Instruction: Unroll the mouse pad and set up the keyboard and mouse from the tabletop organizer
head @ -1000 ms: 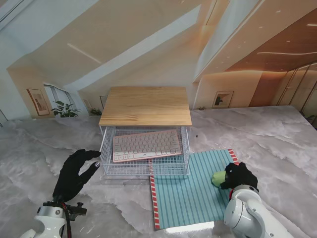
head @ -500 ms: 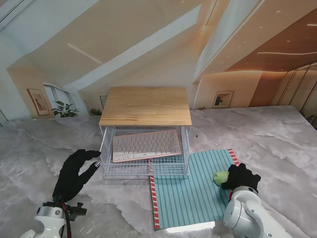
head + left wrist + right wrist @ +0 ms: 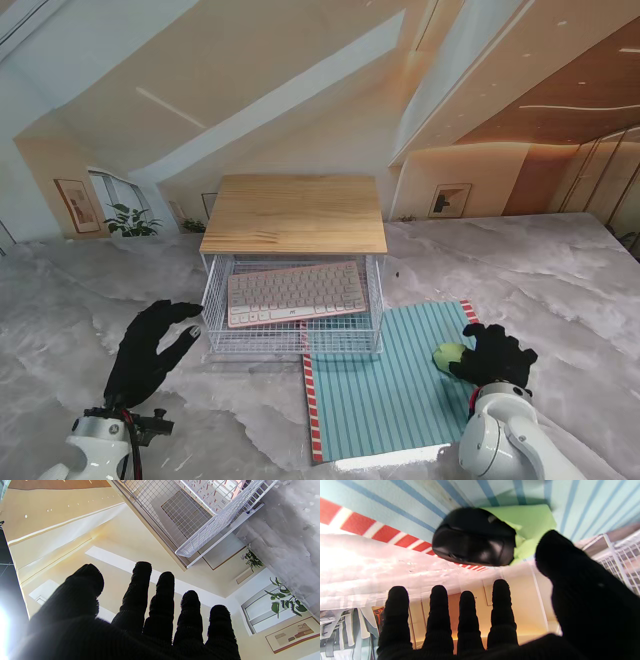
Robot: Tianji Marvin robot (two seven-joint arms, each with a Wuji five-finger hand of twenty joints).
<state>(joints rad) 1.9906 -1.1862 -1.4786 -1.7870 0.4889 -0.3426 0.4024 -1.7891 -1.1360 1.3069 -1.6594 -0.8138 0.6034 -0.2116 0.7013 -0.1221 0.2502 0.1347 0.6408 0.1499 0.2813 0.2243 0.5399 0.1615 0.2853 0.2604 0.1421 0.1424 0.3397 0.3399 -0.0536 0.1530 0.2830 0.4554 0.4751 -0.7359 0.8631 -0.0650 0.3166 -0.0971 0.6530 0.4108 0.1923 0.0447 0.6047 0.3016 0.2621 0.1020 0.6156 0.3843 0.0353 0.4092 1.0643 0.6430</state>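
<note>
Spanning the whole stand view, the grey marbled surface (image 3: 560, 270) carries everything. Landmark: the tabletop organizer (image 3: 293, 262), a white wire basket under a pale wooden top, standing at mid-surface.

Mouse pad (image 3: 385, 385): unrolled flat, teal stripes with red-and-white edge bands, lying on the near side of the organizer and offset toward its right end; the pad's far edge sits just beside the basket front.

Keyboard (image 3: 296, 293): white keys, pink frame, inside the organizer's wire basket, lying slightly askew. In the left wrist view a corner of the basket (image 3: 212, 517) shows, with the keyboard (image 3: 215, 492) inside it.

Left hand (image 3: 150, 350): off the organizer's left end, near its front corner but apart from the wire. Fingers (image 3: 162, 597) spread and straight, nothing in the palm.

Right hand (image 3: 493, 356): off the organizer's right front, over the right edge of the pad. Fingers (image 3: 467, 615) splayed wide, holding nothing.

Mouse (image 3: 449, 354): on the pad, to the right of the organizer's front corner, just beside the right hand on its organizer side. Stand view shows it as light green; the right wrist view shows a black mouse body (image 3: 473, 537) against something light green (image 3: 530, 522). Cannot tell whether any fingertip touches it.
</note>
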